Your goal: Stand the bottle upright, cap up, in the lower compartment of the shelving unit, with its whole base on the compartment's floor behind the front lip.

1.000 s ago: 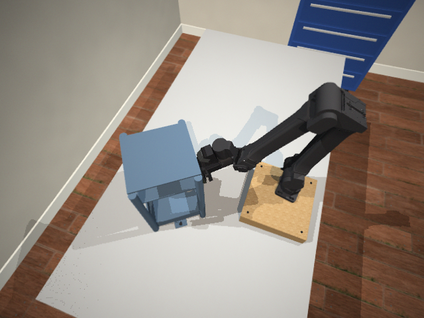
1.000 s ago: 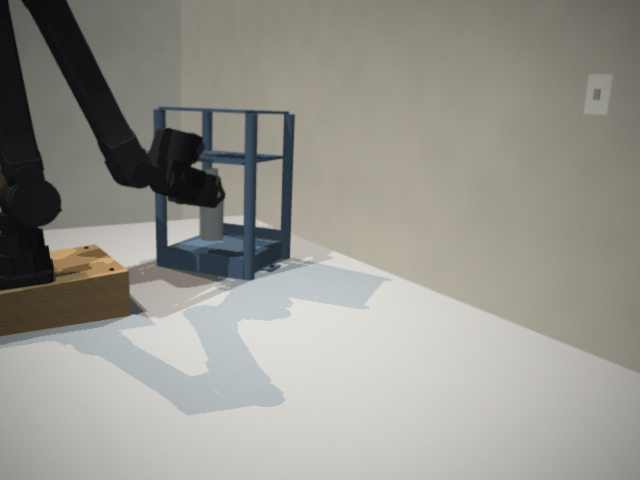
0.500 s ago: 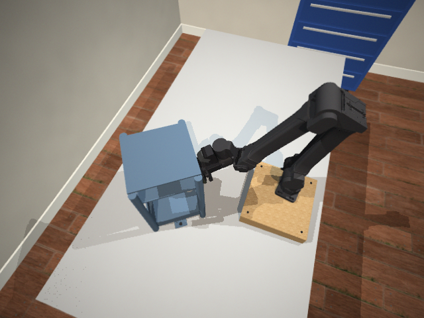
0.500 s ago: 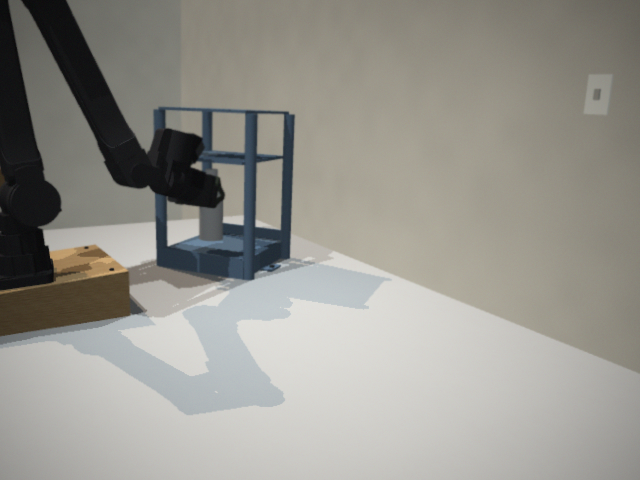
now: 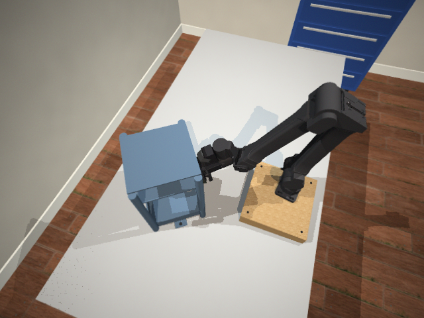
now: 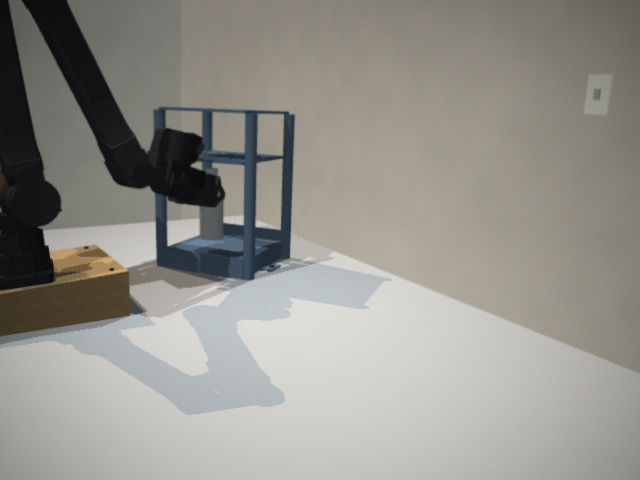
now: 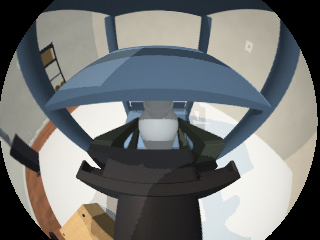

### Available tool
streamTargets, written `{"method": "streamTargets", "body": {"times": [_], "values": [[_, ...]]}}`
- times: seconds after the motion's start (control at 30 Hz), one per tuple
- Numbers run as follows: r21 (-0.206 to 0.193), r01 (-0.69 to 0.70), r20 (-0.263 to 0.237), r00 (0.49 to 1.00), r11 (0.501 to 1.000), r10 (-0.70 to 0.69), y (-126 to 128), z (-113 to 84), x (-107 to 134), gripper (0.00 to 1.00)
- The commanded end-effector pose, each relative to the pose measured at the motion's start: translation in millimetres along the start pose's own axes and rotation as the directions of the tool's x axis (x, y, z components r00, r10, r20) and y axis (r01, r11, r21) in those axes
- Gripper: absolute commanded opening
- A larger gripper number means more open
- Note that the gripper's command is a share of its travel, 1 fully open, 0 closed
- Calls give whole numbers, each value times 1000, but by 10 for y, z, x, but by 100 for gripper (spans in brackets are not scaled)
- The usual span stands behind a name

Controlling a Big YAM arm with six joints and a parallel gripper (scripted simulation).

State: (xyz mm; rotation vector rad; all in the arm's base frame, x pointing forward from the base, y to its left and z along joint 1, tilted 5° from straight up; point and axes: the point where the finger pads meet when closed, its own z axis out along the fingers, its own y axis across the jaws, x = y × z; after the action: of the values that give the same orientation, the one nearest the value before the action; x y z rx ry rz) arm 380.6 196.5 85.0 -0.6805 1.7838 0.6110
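A grey bottle stands upright, cap up, inside the lower compartment of the blue shelving unit, under its middle shelf. Its base is at the compartment floor, behind the front lip; I cannot tell if it touches. My gripper reaches in from the unit's open side and is shut on the bottle's upper body. In the top view the unit's top hides the bottle.
The arm stands on a wooden base board right beside the unit on the white table. A small dark tab lies at the unit's foot. A blue drawer cabinet stands behind the table.
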Motion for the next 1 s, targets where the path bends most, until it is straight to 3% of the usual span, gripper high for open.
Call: {"method": "streamTargets", "body": {"times": [0.0, 0.2, 0.97], "values": [[-4, 4, 33, 999, 1000, -4, 18, 48, -74, 40], [-6, 0, 24, 1000, 1000, 0, 32, 43, -2, 40], [-1, 20, 63, 998, 1000, -20, -16, 85, -191, 40]]}}
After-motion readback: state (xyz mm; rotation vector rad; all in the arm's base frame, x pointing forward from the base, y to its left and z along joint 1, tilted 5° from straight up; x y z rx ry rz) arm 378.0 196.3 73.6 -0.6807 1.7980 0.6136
